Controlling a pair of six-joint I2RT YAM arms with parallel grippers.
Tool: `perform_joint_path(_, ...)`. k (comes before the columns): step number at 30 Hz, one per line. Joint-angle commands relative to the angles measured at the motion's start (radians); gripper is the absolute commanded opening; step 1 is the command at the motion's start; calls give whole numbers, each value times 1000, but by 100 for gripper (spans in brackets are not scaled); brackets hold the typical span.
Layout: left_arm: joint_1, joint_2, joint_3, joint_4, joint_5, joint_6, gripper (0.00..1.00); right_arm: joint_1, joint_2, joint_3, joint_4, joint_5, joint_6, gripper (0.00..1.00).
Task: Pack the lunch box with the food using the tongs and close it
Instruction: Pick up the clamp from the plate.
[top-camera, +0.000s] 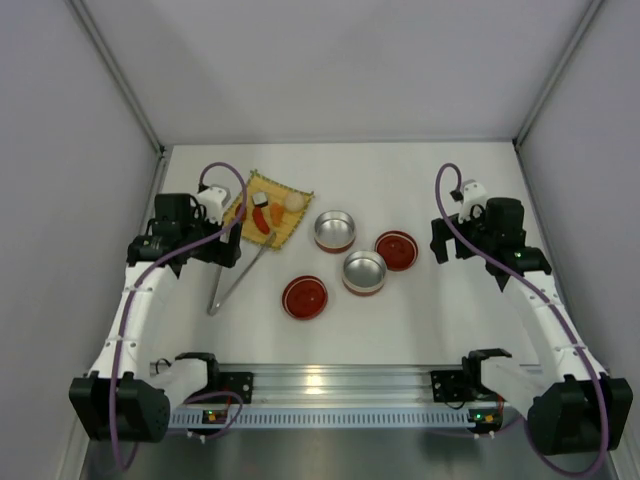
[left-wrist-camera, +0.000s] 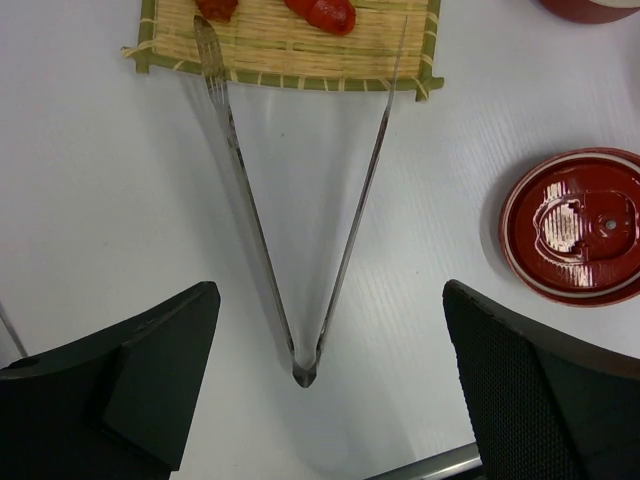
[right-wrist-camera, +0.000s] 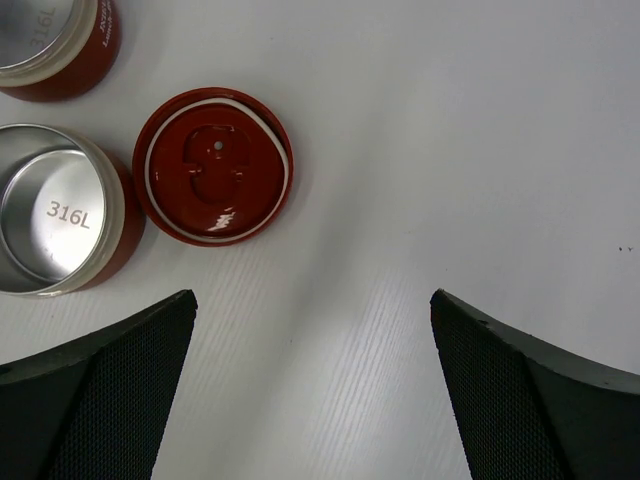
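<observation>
- Silver tongs (left-wrist-camera: 303, 368) flat on surface (left-wrist-camera: 100, 200), tips on mat (left-wrist-camera: 300, 45).
- Left end effector (left-wrist-camera: 330, 290) wide open above them.
- Right end effector (right-wrist-camera: 312, 295) wide open, empty, near red lid (right-wrist-camera: 215, 170).

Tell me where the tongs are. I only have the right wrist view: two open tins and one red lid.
Observer: The tongs lie on the table, their joined end under the open left tool.
Operator: And the food?
Observer: The food pieces sit on a yellow mat, with the tong tips resting on its near edge.
Operator: Any second lid?
Observer: Yes, another red lid lies flat, left of the nearer tin.
</observation>
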Motion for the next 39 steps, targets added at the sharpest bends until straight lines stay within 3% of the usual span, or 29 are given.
perform_joint_path(1, 3, 4, 15, 1, 2, 26, 98, 2, -1, -3, -6, -16, -17, 99)
perform_joint_path(11, 15, 90, -23, -214, -91, 250, 98, 1, 3, -11, -5, -4, -22, 99)
perform_joint_path(20, 17, 198, -48, -297, -113, 302, 98, 1, 32, -6, 0, -5, -20, 99)
perform_joint_path(34, 17, 396, -91, -50, -137, 268, 98, 2, 38, -3, -3, 2, -26, 99)
perform_joint_path(39, 17, 438, -115, 65, -88, 268, 98, 2, 37, -2, -8, 15, -34, 99)
